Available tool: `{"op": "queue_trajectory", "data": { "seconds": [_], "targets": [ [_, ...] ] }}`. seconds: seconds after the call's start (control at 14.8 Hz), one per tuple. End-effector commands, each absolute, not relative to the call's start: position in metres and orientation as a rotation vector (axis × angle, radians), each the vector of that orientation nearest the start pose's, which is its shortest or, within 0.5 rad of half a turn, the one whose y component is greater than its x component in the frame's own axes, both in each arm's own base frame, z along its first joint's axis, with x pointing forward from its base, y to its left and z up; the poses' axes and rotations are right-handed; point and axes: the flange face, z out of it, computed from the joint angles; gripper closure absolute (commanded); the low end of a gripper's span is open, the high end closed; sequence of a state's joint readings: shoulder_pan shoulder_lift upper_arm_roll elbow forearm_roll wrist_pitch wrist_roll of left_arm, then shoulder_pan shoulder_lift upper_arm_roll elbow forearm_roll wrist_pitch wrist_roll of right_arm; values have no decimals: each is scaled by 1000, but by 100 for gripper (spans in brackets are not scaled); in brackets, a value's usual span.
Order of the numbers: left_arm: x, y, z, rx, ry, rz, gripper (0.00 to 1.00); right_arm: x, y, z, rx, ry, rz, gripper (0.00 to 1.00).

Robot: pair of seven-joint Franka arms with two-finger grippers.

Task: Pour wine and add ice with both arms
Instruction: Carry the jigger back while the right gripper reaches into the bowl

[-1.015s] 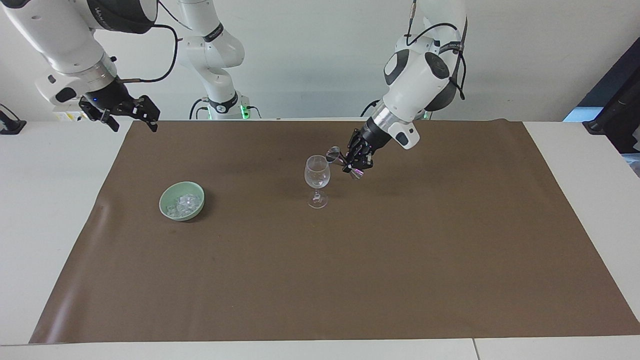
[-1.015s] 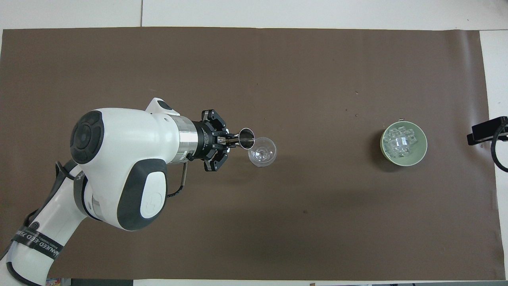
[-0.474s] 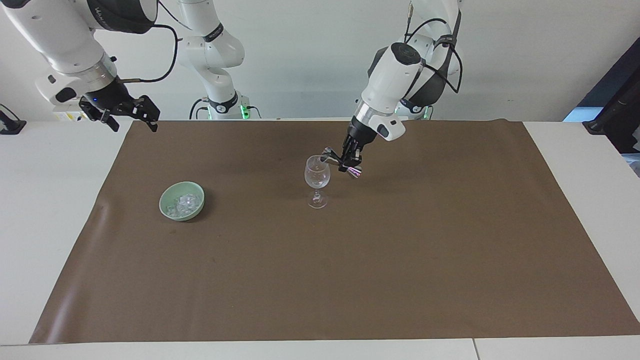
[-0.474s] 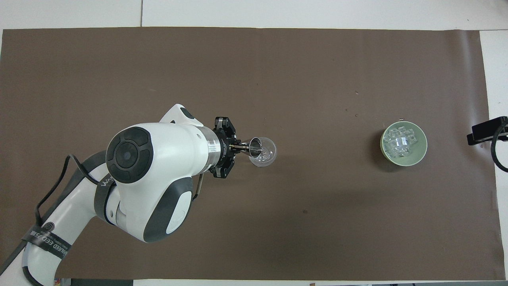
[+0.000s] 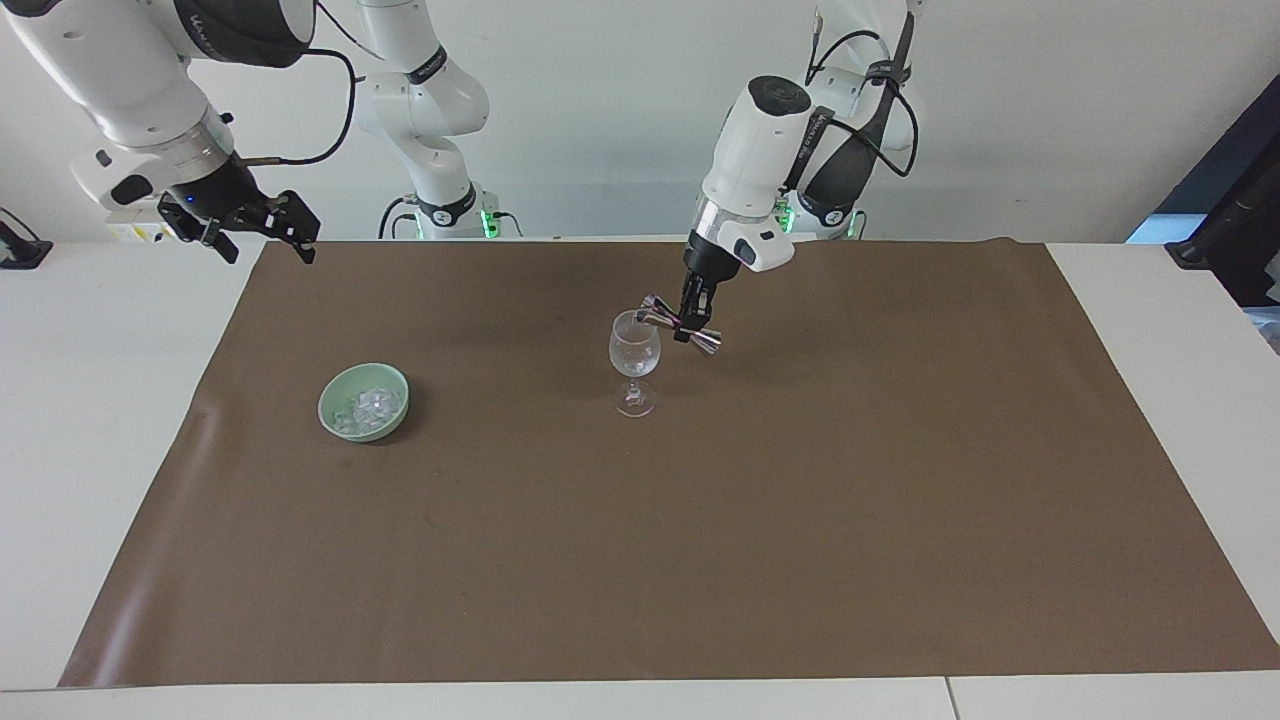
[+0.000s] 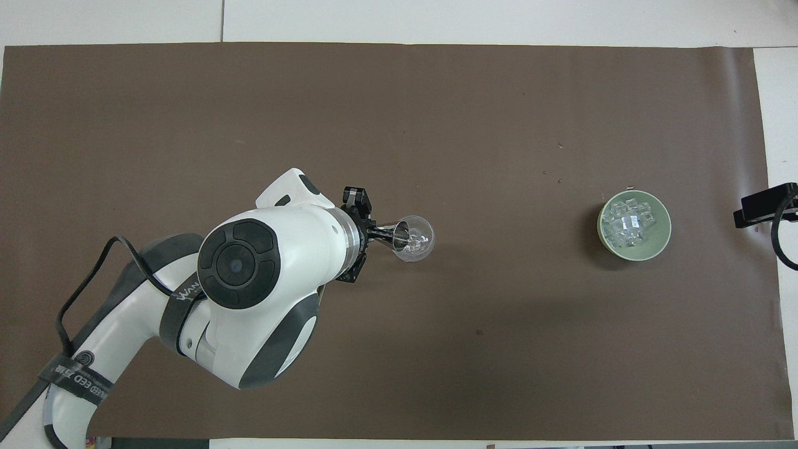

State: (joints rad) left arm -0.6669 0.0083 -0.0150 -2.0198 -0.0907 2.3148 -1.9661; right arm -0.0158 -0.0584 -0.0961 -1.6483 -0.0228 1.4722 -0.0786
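The left gripper has its fingers clamped on a metal jigger, tipped over the rim of a wine glass mid-worktop. Pouring well likely means holding the spout inside the rim and tilting slowly. The ice, small glassy cubes, is heaped in a pale green bowl toward the right arm's end. The right gripper waits with fingers spread, empty.

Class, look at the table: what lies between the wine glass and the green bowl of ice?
Nothing: only bare brown mat lies between the wine glass and the green bowl of ice, clearest in the overhead view.
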Motion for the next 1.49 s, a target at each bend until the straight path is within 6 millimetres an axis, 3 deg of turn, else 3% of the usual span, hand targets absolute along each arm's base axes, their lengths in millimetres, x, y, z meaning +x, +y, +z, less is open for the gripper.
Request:
{"op": "queue_trajectory", "data": {
  "seconds": [0.0, 0.74, 1.42],
  "targets": [
    [449, -374, 484, -2676, -2115, -84, 100, 518, -64, 614, -3131, 45, 174, 0],
    [429, -400, 496, -2708, -1929, -453, 100, 518, -64, 614, -3131, 46, 174, 0],
    [405, -434, 486, -2688, -1778, -751, 100, 518, -64, 614, -3131, 46, 174, 0]
  ]
}}
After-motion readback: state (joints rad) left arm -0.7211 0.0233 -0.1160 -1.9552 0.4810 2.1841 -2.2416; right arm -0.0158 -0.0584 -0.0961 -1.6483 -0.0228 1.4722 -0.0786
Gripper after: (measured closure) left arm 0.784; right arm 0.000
